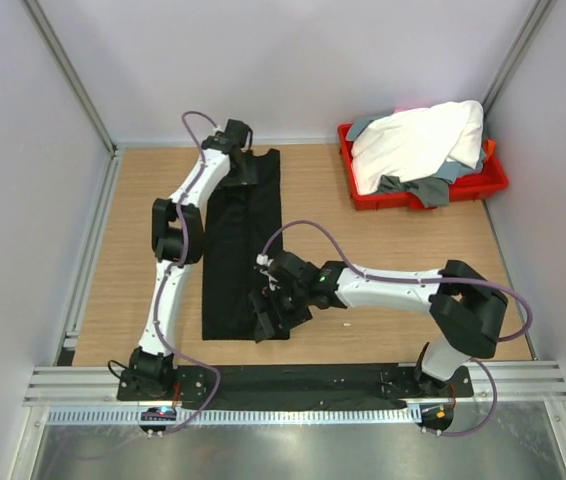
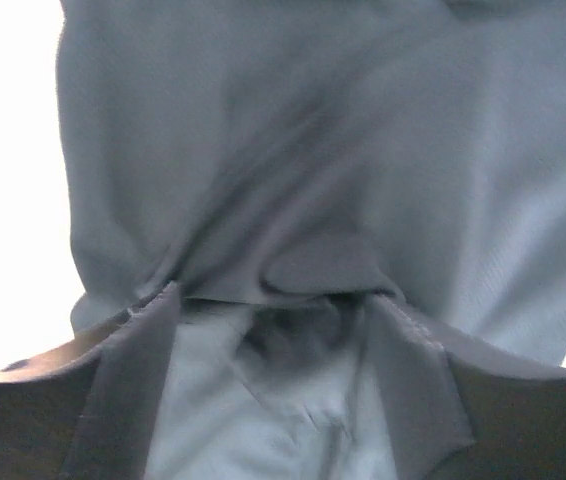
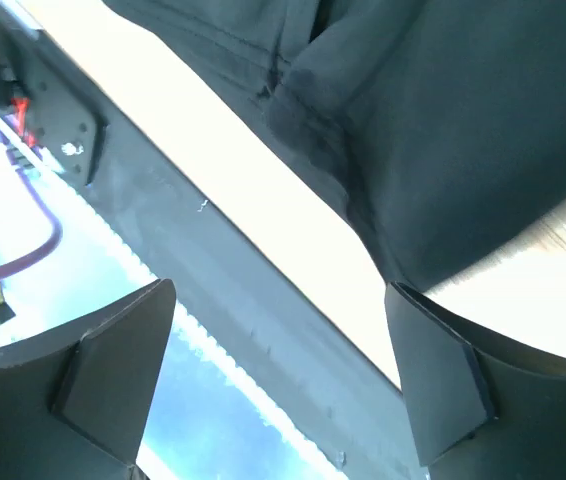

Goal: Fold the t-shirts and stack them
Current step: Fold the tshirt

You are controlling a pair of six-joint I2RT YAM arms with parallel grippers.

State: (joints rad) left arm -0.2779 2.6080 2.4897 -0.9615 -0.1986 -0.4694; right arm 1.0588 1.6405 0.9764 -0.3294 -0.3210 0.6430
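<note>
Finds the black soft fabric t-shirt [image 1: 233, 250] lying on the light wooden table [image 1: 393, 235] as a long narrow strip, folded lengthwise, running from the far side almost to the front edge. Has the left gripper [image 1: 243, 168], a black two-finger pincer, down on the far end of that strip, its arm reaching along the strip's left side. Shows, from the left wrist, that gripper [image 2: 278, 300] with fingers [image 2: 128, 390] set apart and sunk into the cloth, a pucker of fabric bunched in the gap between the tips; reads as open, not clamped. Has the right gripper [image 1: 275, 316], the same kind of pincer, at the near right corner of the strip. Shows, from the right wrist, this gripper [image 3: 278, 290] spread wide with nothing in the gap, the low edge of the shirt [image 3: 443, 120] meeting one fingertip [image 3: 413, 320] in the view; cannot tell whether touching. Has the white soft fabric t-shirt [image 1: 413, 140] and the grey soft fabric t-shirt [image 1: 428, 190] heaped in a red plastic tray [image 1: 388, 200] at the far right corner, white on top, well apart from the black one
</note>
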